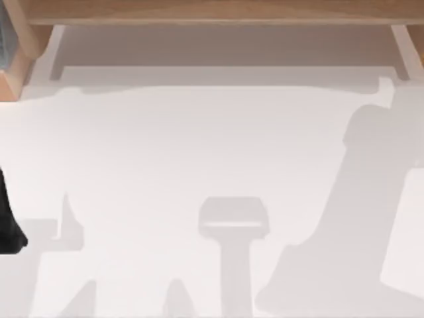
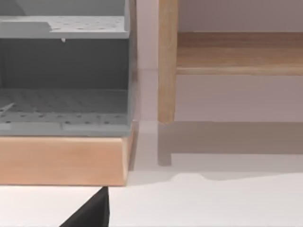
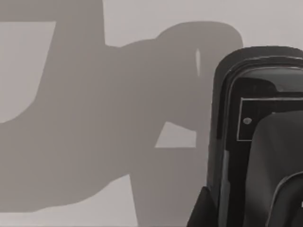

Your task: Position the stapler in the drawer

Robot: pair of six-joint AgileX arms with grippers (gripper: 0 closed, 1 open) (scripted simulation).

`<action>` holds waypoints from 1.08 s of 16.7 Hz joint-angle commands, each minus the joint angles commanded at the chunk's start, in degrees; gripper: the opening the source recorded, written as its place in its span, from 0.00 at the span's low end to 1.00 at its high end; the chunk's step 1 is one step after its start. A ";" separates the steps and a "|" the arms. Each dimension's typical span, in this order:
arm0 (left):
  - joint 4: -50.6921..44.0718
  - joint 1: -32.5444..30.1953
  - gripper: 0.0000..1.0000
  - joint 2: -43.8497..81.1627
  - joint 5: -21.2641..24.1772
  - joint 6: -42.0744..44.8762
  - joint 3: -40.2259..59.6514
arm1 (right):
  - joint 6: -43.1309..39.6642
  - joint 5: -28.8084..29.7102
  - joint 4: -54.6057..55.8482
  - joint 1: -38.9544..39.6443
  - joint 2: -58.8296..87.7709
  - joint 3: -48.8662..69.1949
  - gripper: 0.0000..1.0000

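The stapler [image 3: 246, 123] is a glossy black body with a rectangular plate on top, lying close on the white table in the right wrist view. A dark rounded part of my right gripper [image 3: 284, 198] overlaps its near end; whether it grips the stapler is unclear. The drawer [image 2: 61, 158] has a light wooden front and a grey perforated inside, with a grey shelf above it. In the top view this cabinet [image 1: 13, 63] sits at the far left corner. My left gripper [image 2: 90, 215] is a black wedge just in front of the drawer, and the left arm [image 1: 9, 222] stands at the table's left edge.
A wooden frame [image 1: 218, 12] runs along the table's far side, with an upright wooden post [image 2: 166, 61] right beside the drawer cabinet. Arm shadows fall across the white table [image 1: 199, 146].
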 joint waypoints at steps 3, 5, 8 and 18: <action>0.00 0.00 1.00 0.00 0.00 0.00 0.00 | -0.01 -0.07 0.14 0.32 -0.01 -0.02 0.00; 0.00 0.00 1.00 0.00 0.00 0.00 0.00 | -0.88 -0.83 0.44 0.17 -1.72 1.12 0.00; 0.00 0.00 1.00 0.00 0.00 0.00 0.00 | -3.20 -2.32 -0.20 -0.72 -7.08 3.53 0.00; 0.00 0.00 1.00 0.00 0.00 0.00 0.00 | -4.18 -2.31 0.59 -0.09 -7.37 0.55 0.00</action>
